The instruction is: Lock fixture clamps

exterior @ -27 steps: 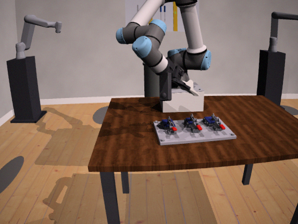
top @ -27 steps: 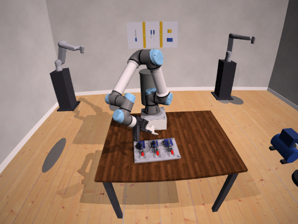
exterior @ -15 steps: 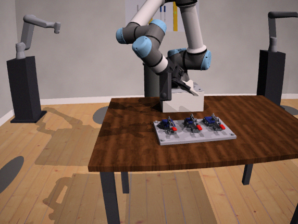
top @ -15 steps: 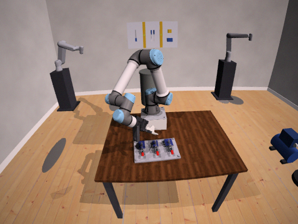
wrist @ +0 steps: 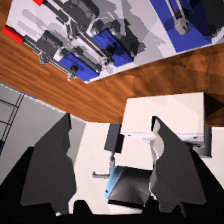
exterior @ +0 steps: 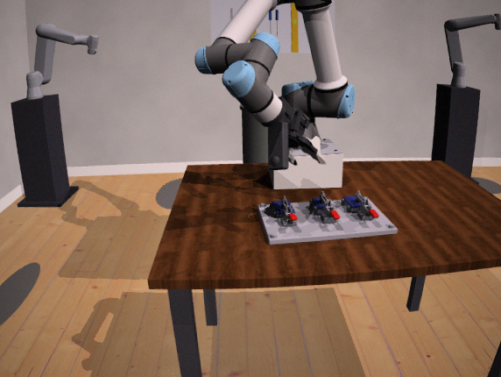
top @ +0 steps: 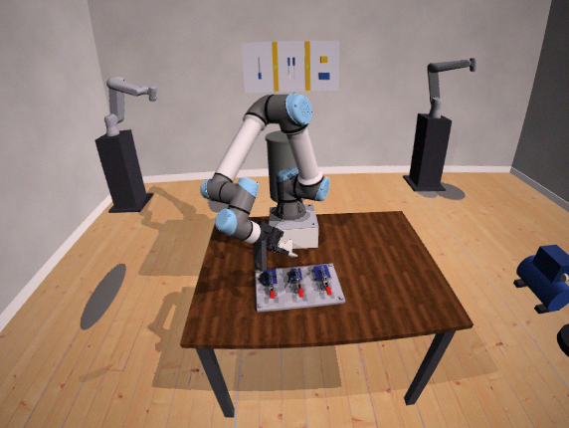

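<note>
A grey fixture plate (top: 308,304) (exterior: 333,234) (wrist: 150,42) lies on the wooden table (top: 388,279) (exterior: 219,245). It carries three clamps with red-tipped handles: the left clamp (top: 270,285) (exterior: 284,211), the middle clamp (top: 296,282) (exterior: 325,209) and the right clamp (top: 324,280) (exterior: 361,206). Each sits by a blue part. My gripper (top: 287,248) (exterior: 312,151) (wrist: 111,115) hangs in the air behind the plate, above the left clamp's far side. Its fingers stand partly apart with nothing between them. The wrist view shows the clamps' handles (wrist: 50,42) near the top.
The arm's white base block (top: 303,234) (exterior: 311,171) stands on the table just behind the plate. Two dark pedestals with camera arms (top: 121,169) (top: 430,149) stand at the back of the room. A blue machine (top: 544,274) sits at the right.
</note>
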`<state>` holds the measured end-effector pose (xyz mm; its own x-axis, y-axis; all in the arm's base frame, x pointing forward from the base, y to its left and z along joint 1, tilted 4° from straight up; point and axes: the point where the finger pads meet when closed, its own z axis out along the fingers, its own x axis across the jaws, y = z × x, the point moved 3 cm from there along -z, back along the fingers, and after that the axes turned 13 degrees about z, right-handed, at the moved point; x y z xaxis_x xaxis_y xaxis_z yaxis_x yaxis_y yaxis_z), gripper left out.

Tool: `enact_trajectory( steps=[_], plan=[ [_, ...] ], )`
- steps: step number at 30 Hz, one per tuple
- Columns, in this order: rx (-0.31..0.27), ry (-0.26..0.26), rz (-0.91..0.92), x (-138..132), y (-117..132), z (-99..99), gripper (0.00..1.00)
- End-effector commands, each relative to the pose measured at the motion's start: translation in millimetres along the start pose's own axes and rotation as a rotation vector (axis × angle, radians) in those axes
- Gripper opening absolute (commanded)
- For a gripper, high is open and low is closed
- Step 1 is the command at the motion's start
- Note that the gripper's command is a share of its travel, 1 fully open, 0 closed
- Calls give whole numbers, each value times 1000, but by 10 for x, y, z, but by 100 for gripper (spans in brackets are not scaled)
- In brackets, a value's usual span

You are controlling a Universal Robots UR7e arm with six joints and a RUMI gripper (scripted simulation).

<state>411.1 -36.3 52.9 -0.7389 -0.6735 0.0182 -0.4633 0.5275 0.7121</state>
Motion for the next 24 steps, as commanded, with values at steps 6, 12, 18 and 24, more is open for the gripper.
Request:
enact_trajectory(
  steps=[6,12,18,24],
  plan=[
    [1,0,0,-1,1,-4,58],
    [217,92,-186,-48,500,-411,58],
    [217,92,-186,-48,500,-411,58],
    [217,92,-186,-48,500,-411,58]
  ],
)
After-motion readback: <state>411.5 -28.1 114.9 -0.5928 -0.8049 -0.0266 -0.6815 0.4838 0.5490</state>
